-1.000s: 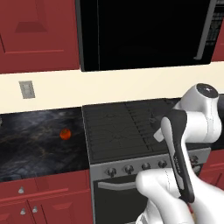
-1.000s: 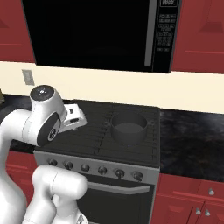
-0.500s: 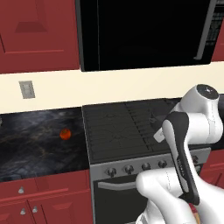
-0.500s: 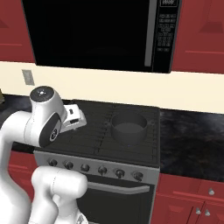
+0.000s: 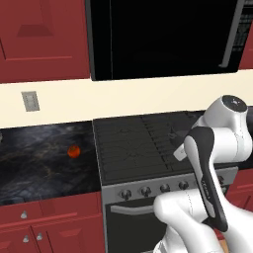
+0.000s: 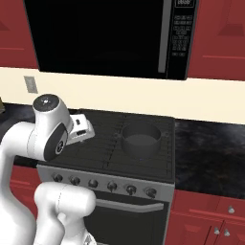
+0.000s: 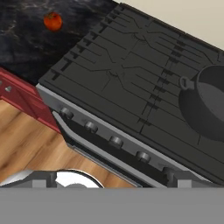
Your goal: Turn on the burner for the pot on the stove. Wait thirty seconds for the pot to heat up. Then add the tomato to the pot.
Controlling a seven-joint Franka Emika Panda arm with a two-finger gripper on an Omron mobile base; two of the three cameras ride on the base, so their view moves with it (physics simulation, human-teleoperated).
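one tomato (image 5: 73, 151) on counter (image 5: 34, 163), left of stove (image 5: 143, 148).

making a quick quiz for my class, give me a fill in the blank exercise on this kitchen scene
1. The tomato lies on the dark counter to the ____ of the stove.
2. The pot stands on the stove's ____ side.
3. The row of knobs runs along the stove's ____.
4. Inside, the pot is ____.

Missing words: left; right; front; empty
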